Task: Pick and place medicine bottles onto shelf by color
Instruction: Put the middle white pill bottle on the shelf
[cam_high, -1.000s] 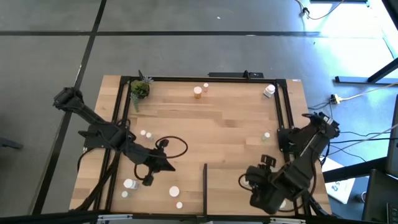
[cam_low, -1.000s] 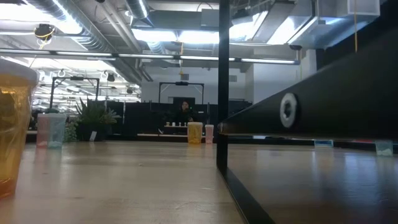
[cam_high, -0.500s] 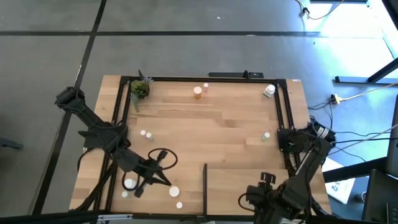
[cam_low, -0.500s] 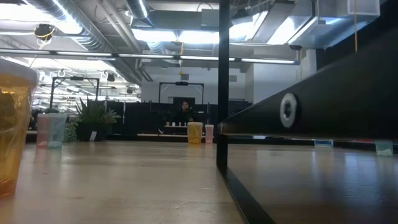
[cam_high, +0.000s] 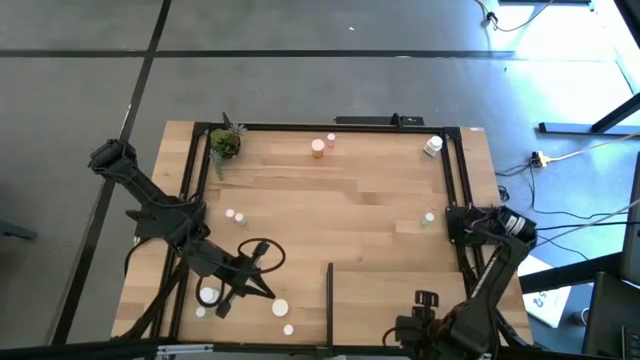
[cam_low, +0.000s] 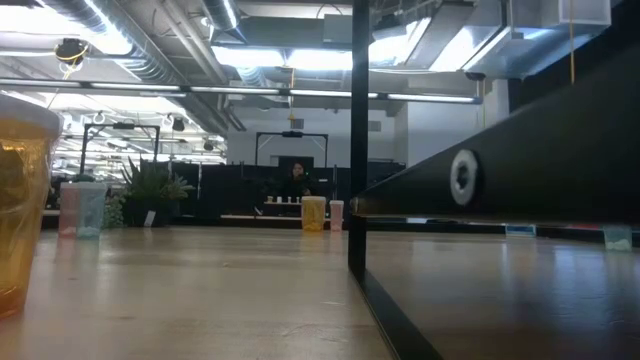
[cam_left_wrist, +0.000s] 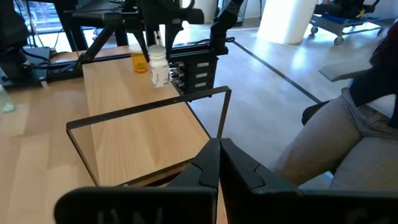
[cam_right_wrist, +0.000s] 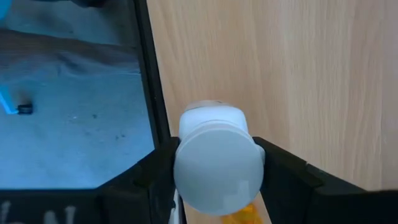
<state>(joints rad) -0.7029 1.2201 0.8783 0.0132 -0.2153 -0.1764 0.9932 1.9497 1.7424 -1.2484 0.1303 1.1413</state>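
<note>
My right gripper (cam_right_wrist: 216, 174) hangs pointing down over the near right corner (cam_high: 430, 330), shut on a medicine bottle (cam_right_wrist: 216, 163) with a white cap and a white body, beside the shelf (cam_high: 395, 290), a light-wood panel with a black strip (cam_high: 330, 298). My left gripper (cam_high: 262, 288) is shut on nothing at the near left, above white-capped bottles (cam_high: 209, 296) (cam_high: 279, 308) standing on the table. More bottles stand at the far edge: an orange one (cam_high: 318, 148) and a white one (cam_high: 432, 146). A greenish one (cam_high: 428, 217) stands at the right. My right gripper pinches the bottle at its white cap (cam_right_wrist: 186, 163) between the two fingers (cam_right_wrist: 280, 177), one on each side. The fingers come from above, pointing down. The bottle stands upright in the hold, its white body (cam_right_wrist: 239, 214) below the cap. Whether its base rests on wood I cannot tell.
A small potted plant (cam_high: 224, 143) stands at the far left corner. A black frame (cam_high: 455, 180) edges the table. Two small bottles (cam_high: 235, 216) stand left of centre. An amber bottle (cam_low: 20, 200) stands close to the low camera. A seated person's leg (cam_left_wrist: 348, 137) shows beyond the table.
My right gripper has gone down and toward the table's near edge, staying shut on the bottle. My left gripper has swung a little toward the near left corner, then kept still, fingers shut throughout.
</note>
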